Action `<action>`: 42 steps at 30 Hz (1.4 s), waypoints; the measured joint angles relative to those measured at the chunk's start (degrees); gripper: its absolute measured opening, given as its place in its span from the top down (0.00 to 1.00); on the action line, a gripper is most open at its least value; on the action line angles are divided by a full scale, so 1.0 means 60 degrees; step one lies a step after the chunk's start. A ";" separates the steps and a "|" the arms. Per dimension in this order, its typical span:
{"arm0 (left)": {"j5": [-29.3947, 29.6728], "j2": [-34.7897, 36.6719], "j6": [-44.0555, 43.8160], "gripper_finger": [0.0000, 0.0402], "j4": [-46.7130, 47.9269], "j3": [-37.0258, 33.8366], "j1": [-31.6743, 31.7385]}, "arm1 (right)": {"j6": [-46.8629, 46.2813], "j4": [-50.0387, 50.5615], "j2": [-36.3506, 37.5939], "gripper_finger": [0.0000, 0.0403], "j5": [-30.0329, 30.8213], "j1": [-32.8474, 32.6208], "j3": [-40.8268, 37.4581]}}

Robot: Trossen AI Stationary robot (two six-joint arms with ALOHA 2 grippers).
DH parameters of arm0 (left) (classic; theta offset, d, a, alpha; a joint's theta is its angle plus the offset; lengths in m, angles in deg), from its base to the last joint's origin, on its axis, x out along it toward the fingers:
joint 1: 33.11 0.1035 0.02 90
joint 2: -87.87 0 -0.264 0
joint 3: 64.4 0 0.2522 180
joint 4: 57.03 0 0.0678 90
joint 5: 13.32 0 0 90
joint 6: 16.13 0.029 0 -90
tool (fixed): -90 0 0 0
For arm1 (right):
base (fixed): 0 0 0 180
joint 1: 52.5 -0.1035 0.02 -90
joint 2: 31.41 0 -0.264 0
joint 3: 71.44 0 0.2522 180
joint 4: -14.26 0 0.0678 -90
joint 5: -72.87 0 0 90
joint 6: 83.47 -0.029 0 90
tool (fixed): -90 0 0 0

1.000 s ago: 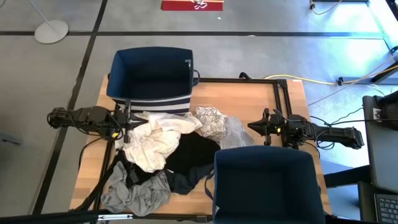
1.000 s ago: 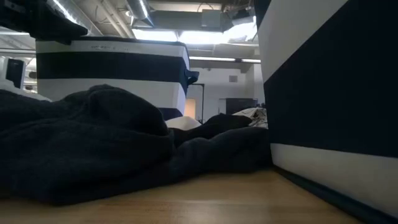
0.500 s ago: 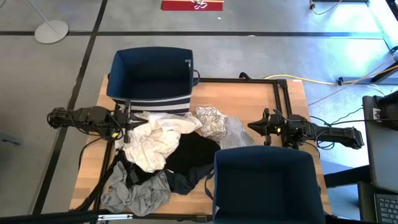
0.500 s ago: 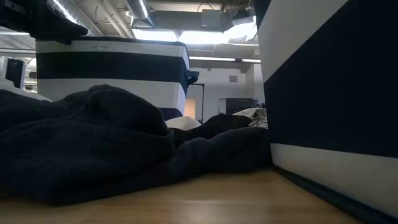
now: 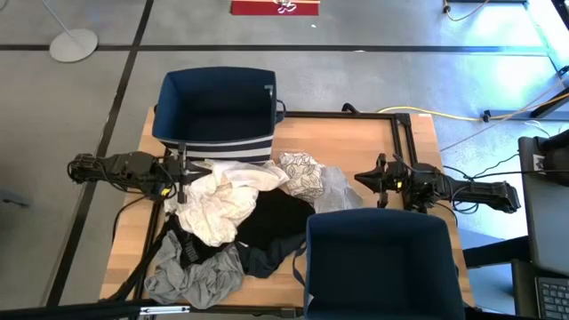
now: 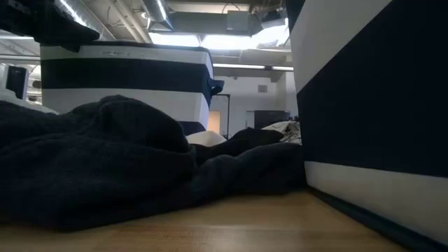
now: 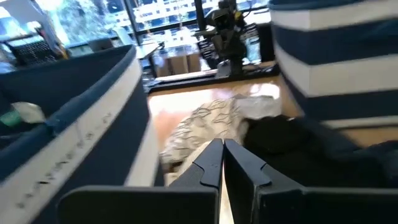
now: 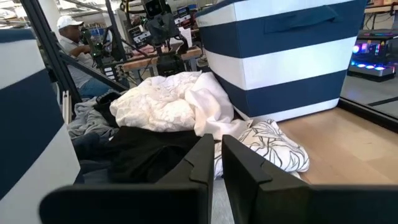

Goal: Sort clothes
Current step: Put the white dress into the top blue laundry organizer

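Note:
A pile of clothes lies on the wooden table between my two arms: a cream garment [image 5: 227, 197], a white one with black pattern [image 5: 302, 173], a black one [image 5: 280, 218], a grey one [image 5: 196, 276] and a dark navy one [image 5: 262, 260]. My left gripper [image 5: 184, 174] is shut at the pile's left edge, beside the cream garment. My right gripper [image 5: 360, 180] is shut just right of the pile. The right wrist view shows the cream [image 8: 165, 102] and patterned [image 8: 270, 146] garments beyond my right gripper [image 8: 217, 146]. The left wrist view shows the patterned one [image 7: 205, 121] beyond my left gripper [image 7: 222, 149].
A navy bin with white stripes [image 5: 216, 107] stands at the table's far left, and a second one [image 5: 378, 267] at the near right. In the low view dark cloth [image 6: 105, 168] fills the left and the near bin's wall [image 6: 371, 105] the right. A person [image 8: 71, 37] sits beyond the table.

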State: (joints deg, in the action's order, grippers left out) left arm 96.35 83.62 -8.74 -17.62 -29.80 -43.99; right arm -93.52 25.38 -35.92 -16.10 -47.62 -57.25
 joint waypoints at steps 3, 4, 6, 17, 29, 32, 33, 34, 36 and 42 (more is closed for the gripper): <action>-0.0273 -0.0001 -0.1199 0.99 -0.0334 0.0000 0.0000 | -0.0004 -0.0061 0.0000 0.91 0.0124 0.0002 0.0000; -0.0270 0.0001 -0.1545 0.99 -0.0422 0.0002 0.0000 | -0.0004 -0.0061 0.0000 0.91 0.0236 0.0004 0.0000; -0.0257 -0.0003 -0.1752 0.99 -0.0673 0.0000 0.0000 | -0.0004 -0.0094 0.0000 0.91 0.0439 0.0004 0.0000; -0.0189 -0.0003 -0.3516 0.99 -0.1574 0.0004 0.0000 | 0.0291 -0.0112 0.0000 0.91 0.1245 0.0004 0.0004; -0.0559 -0.0208 -0.4605 0.99 -0.3290 0.0007 0.0018 | 0.0299 -0.0113 0.0000 0.91 0.1254 0.0004 0.0004; -0.0861 -0.0275 -0.4301 0.99 -0.3554 0.0007 0.0013 | 0.0269 -0.0116 -0.0003 0.91 0.1256 0.0004 0.0004; -0.0854 -0.0301 -0.4282 0.99 -0.3595 0.0007 0.0015 | 0.0259 -0.0116 -0.0002 0.91 0.1255 0.0004 0.0004; -0.0852 -0.0340 -0.4176 0.99 -0.3745 0.0007 0.0018 | 0.0259 -0.0116 0.0000 0.91 0.1255 0.0004 0.0004; -0.0864 -0.0466 -0.4011 0.99 -0.3921 0.0007 0.0018 | 0.0255 -0.0116 -0.0003 0.91 0.1255 0.0004 0.0004; -0.1040 -0.1125 -0.3849 0.99 -0.4259 0.0415 0.0018 | 0.0255 -0.0112 0.0000 0.91 0.1257 0.0004 0.0004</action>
State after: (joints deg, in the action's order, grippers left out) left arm 90.11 76.86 -31.83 -43.17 -27.31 -43.88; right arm -91.99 24.71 -35.92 -8.55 -47.60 -57.23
